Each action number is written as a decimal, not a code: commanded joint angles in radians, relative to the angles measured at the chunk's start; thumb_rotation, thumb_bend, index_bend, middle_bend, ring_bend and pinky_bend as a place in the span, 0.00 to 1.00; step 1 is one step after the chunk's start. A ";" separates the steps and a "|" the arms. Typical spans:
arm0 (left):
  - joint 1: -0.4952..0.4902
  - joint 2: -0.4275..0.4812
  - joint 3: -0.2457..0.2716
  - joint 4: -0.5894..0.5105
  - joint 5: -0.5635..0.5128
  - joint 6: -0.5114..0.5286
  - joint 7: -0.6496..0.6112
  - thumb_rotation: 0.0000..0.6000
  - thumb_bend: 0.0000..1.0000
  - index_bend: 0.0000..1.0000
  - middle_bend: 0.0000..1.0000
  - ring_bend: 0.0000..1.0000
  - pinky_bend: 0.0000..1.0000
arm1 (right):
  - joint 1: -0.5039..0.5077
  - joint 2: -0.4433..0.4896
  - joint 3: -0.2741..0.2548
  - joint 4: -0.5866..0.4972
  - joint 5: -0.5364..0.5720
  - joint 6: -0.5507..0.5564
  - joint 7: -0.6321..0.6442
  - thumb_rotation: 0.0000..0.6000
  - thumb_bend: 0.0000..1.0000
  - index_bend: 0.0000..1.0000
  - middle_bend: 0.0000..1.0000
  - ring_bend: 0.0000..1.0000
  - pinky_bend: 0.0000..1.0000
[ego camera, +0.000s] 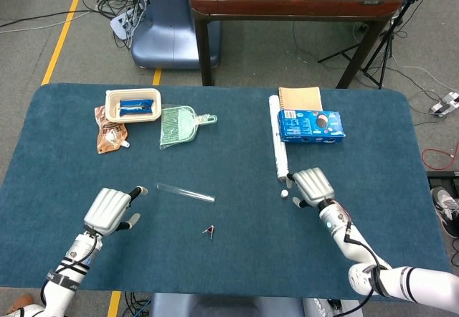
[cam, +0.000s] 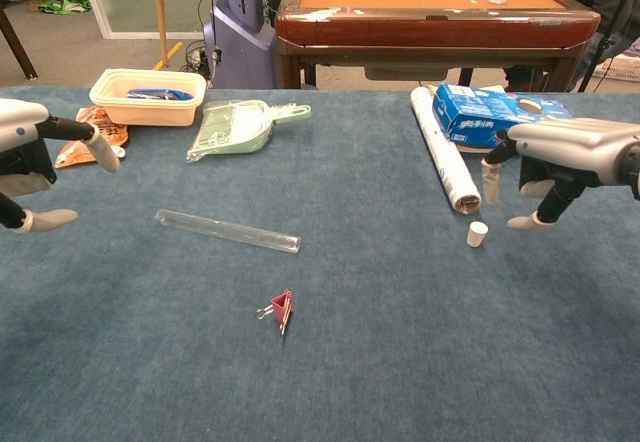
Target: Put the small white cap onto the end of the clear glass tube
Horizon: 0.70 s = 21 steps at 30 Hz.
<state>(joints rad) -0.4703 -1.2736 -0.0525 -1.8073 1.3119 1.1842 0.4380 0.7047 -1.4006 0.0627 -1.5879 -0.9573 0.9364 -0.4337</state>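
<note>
- The small white cap (cam: 477, 234) stands upright on the blue table (cam: 420, 362), untouched, just below and inward of the right hand (cam: 560, 162), open end up, which should make it easy to pinch.
- The right hand hangs above the cap with fingers spread and nothing between them, thumb and a finger pointing down at the cloth, seemingly set up for a pinch not yet made.
- The clear glass tube (cam: 227, 231) lies flat on the table, well apart from the cap and just inward of the left hand (ego camera: 109, 209).
- The left hand is empty, fingers apart, hovering near the tube's end, probably to lift and steady it.
- A pink binder clip (cam: 281, 309) lies between the hands, nearer the robot.
- A white roll (cam: 443, 160) lies just beyond the cap, beside the right hand's fingers.
</note>
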 commanded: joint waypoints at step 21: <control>0.016 0.006 0.009 -0.001 0.008 0.006 -0.016 1.00 0.26 0.31 1.00 0.91 0.83 | 0.057 -0.102 0.009 0.108 0.087 -0.067 -0.075 1.00 0.26 0.48 1.00 1.00 1.00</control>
<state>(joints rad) -0.4545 -1.2676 -0.0440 -1.8081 1.3202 1.1901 0.4219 0.7610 -1.5020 0.0715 -1.4804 -0.8705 0.8705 -0.5082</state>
